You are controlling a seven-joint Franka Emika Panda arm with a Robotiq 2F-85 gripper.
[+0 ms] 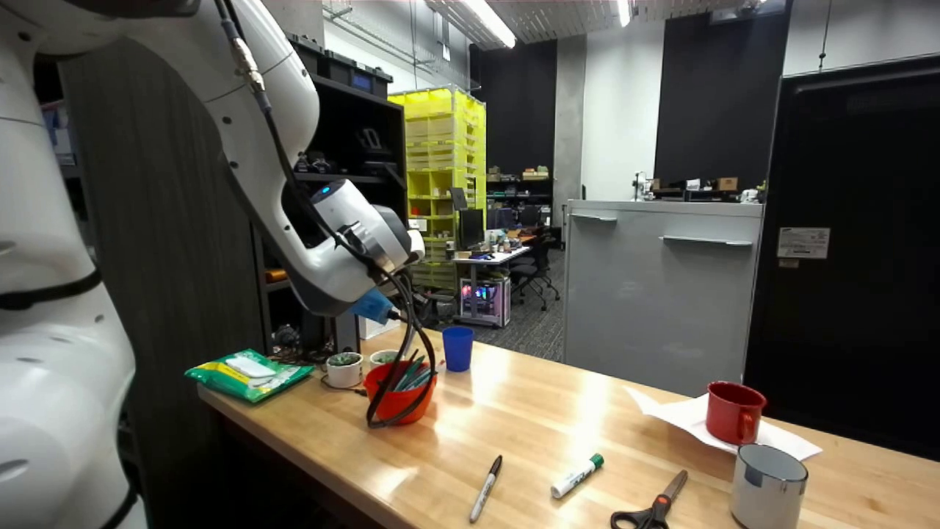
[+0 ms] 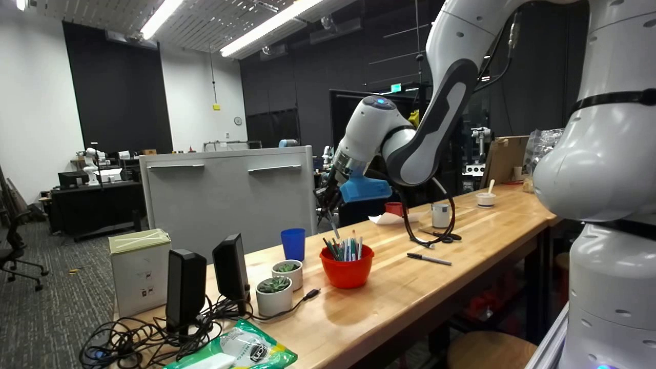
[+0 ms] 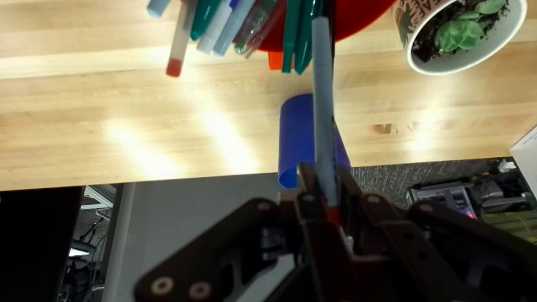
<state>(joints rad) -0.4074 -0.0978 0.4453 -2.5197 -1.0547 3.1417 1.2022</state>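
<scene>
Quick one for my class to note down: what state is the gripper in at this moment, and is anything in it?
Gripper: closed, holding a slim grey pen.

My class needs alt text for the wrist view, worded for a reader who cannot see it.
Dark jaws at the bottom are closed on a slim grey pen. On the wooden table, a blue cup is partly hidden behind the pen; a red bowl of pens is cut off at the top edge, with a potted plant to its right.
</scene>
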